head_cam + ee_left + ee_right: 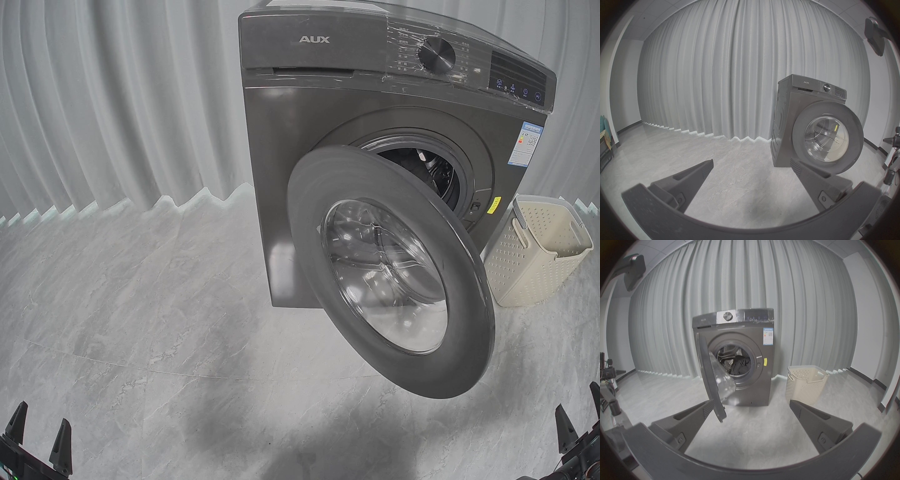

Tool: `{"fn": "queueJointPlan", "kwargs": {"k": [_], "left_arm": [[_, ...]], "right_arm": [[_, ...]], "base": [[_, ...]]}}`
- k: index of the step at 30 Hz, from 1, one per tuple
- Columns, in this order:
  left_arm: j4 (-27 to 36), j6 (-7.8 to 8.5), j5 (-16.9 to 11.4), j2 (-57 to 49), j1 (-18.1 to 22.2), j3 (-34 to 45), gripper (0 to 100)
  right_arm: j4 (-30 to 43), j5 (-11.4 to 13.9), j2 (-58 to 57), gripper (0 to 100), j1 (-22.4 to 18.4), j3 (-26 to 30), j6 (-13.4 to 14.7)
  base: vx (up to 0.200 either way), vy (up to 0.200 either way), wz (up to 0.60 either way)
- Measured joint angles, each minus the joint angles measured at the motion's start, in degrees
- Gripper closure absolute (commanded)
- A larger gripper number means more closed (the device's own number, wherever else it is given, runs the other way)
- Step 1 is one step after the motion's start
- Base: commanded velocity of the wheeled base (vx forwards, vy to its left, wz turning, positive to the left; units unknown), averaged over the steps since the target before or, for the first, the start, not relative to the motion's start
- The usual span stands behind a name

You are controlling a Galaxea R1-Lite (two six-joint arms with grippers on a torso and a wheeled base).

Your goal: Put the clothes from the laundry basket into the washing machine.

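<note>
Right, the left hand (pixel 39 434) is hovering in the lower left corner of the head view, spread wide and carrying nothing. The right hand (pixel 578 409) is sitting in the lower right corner, just as wide and just as empty. Both are held well above the pale floor (pixel 125 312), well apart from the machine, and I'm reading that as a stand-off that is leaving the swung door room.

Moving outward, the door (pixel 456 337) is standing open across the centre of the frame. Its glass bowl is facing us and covering most of the drum mouth from the head camera. The washing machine (pixel 281 156) is filling the upper middle, with a pleated curtain (pixel 94 94) hanging behind it.

The right wrist camera is giving the better angle, and there dark clothes (pixel 739 365) are lying inside the drum.

The laundry basket (pixel 537 250) is standing upright on the floor just beside the machine, at the right edge of the head view. What's showing of its inside is looking bare, but its own wall is hiding the bottom, so I'm not calling it empty. Loading is looking done or close to it.
</note>
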Motion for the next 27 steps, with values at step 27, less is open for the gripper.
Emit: {"fn": "queueJointPlan", "kwargs": {"k": [27], "left_arm": [[0.4, 1.78, -1.3, 0.1, 0.0, 0.0, 0]], "right_arm": [[-10.6, 15.8, 33.5, 0, 9.7, -12.3, -2.8]], "base": [[0.0, 0.0, 0.0]]}}
